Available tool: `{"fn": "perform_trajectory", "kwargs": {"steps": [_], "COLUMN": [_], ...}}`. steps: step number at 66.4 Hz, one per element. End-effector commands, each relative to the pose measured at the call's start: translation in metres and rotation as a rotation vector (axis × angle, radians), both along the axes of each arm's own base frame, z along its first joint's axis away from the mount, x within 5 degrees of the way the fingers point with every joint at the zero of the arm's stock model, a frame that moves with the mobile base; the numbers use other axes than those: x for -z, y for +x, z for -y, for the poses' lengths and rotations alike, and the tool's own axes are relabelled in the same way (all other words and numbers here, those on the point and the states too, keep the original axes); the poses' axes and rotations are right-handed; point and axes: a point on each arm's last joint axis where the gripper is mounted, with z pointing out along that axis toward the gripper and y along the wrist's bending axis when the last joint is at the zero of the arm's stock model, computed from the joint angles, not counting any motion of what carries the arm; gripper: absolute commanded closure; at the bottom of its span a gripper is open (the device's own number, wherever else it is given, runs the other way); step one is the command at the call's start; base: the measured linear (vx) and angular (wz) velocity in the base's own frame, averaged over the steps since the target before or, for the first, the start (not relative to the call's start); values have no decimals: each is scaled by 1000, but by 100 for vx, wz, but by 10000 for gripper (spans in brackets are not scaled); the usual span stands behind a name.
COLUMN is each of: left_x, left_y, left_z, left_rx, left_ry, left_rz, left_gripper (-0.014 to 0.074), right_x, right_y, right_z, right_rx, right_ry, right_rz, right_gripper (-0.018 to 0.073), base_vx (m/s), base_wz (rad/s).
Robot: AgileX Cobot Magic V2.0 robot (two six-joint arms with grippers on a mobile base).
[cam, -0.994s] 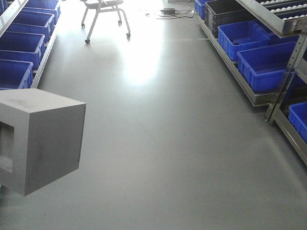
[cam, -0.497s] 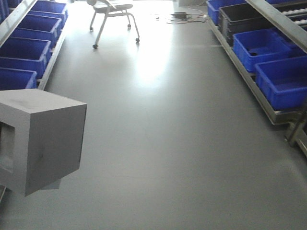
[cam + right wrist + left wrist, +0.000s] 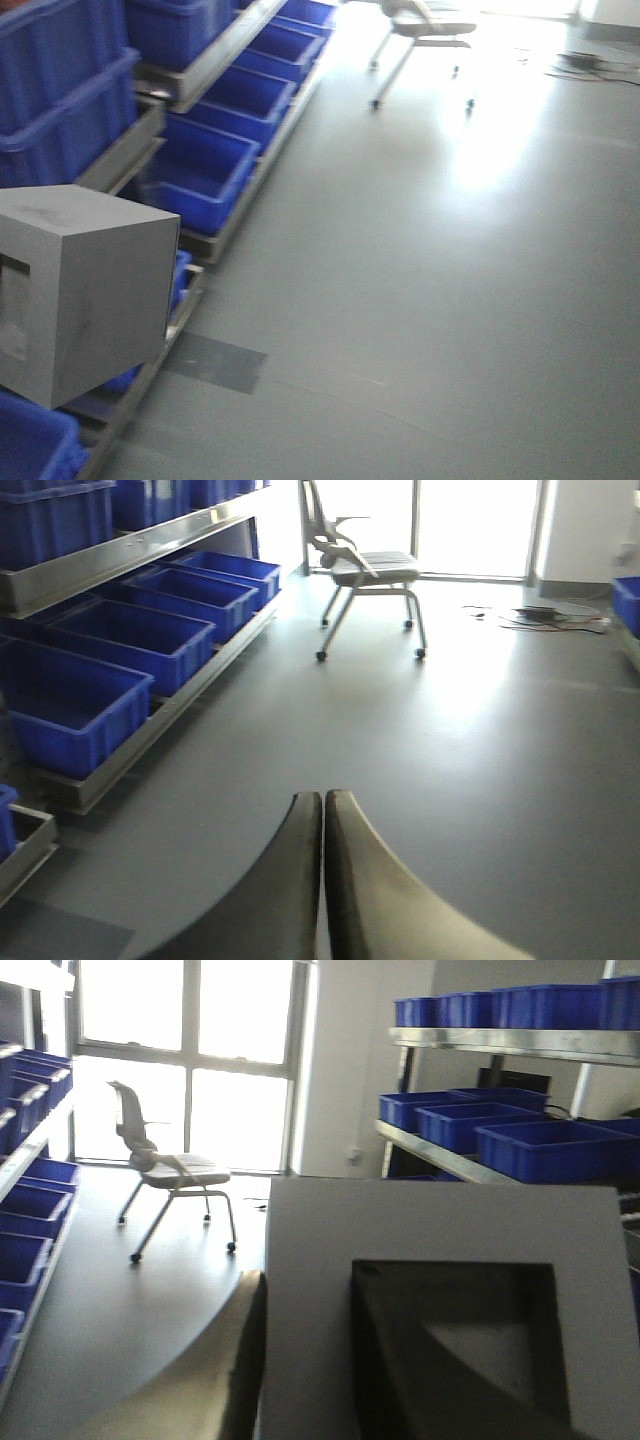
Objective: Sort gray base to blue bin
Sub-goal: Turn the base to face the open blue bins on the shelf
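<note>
Just right of left claw finger [image 3: 243,1360], touching: gray base [image 3: 310,1290].

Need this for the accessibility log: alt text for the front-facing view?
A gray base fills the lower-left foreground, recess facing left. Behind it, blue bins line shelves along the left; gray floor runs to an office chair at top.
</note>
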Motion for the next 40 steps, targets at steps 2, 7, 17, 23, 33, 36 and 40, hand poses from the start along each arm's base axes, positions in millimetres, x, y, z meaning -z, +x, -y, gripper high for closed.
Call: {"fn": "perform_trajectory", "kwargs": {"steps": [2, 7, 17, 23, 33, 36, 40], "left_x": [-21, -21, -21, -21, -21, -21, -21], "left_y": [-2, -2, -2, -2, -2, -2, -2], "left_z": [-3, -3, -3, -3, -3, -3, -3], "left_rx": [-15, -15, -15, -15, -15, -15, -15], "left_ry": [-84, -84, -84, -84, -84, -84, -84], "left_rz": [114, 114, 114, 114, 114, 114, 114], "left_gripper": [603, 603, 603, 603, 603, 603, 603], "right_x": [-5, -5, -5, -5, -5, -5, -5], "right_y": [2, 2, 2, 2, 2, 2, 2], "right_z": [0, 0, 0, 0, 0, 0, 0], "right_rx": [2, 2, 2, 2, 2, 2, 2], "right_ry": [-20, -20, -20, -20, -20, -20, -20], "right_rz": [51, 51, 51, 51, 51, 51, 51], "right_gripper": [564, 564, 564, 564, 564, 564, 564], "base_vx": [23, 23, 21, 20, 20, 19, 19], "base_wz": [87, 86, 83, 79, 76, 74, 73]}}
